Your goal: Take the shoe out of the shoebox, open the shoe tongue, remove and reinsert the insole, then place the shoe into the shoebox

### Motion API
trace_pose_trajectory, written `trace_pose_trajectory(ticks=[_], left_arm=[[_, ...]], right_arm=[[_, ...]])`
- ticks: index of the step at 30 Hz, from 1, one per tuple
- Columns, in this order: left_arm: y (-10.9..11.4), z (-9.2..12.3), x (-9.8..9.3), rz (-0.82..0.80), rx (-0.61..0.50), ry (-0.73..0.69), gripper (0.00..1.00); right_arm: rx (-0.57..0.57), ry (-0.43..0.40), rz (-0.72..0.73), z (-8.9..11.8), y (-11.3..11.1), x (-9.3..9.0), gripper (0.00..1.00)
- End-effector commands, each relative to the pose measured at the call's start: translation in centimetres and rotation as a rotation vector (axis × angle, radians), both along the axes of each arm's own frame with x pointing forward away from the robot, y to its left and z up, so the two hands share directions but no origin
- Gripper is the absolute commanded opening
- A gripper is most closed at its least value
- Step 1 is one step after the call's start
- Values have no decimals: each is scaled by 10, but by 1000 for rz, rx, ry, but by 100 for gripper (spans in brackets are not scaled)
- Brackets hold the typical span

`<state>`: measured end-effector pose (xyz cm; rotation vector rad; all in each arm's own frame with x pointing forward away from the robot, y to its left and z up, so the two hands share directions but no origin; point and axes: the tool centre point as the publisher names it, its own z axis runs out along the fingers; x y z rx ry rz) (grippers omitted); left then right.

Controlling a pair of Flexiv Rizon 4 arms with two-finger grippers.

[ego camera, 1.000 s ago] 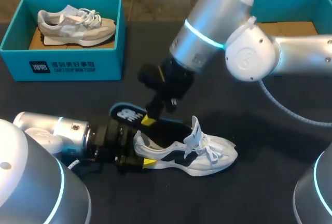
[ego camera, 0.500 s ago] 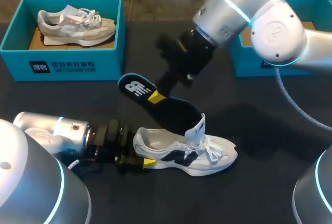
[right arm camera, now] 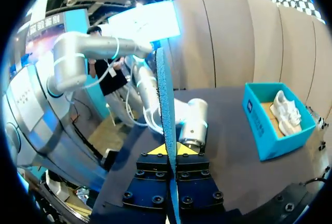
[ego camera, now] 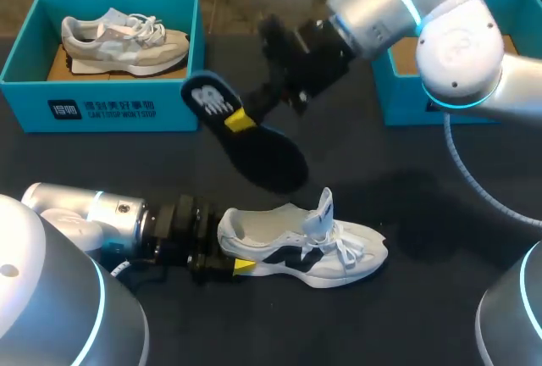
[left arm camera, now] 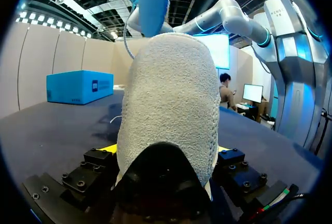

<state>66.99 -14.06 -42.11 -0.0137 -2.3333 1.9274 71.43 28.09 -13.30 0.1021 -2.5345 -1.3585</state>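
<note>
right hand clamped on the insole, holding it in the air above the white sneaker, not touching it. sneaker upright on the bench, tongue up, left hand gripping its heel. teal shoebox sits behind the right arm.
</note>
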Motion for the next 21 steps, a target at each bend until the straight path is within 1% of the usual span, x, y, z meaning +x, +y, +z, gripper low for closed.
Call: trace_pose_trajectory(ticks=[1,2,3,19,21], left_arm=[[-1,-3,1,1,0,0,0],[-1,-3,1,1,0,0,0],[-1,-3,1,1,0,0,0],[-1,-3,1,1,0,0,0],[-1,-3,1,1,0,0,0]], right_arm=[[123,95,-91,43,-22,-11,0],[156,89,-135,54,-29,-14,0],[158,80,-134,63,-32,-19,0],[158,80,-134,63,-32,-19,0],[197,49,-186,82,-45,-23,0]])
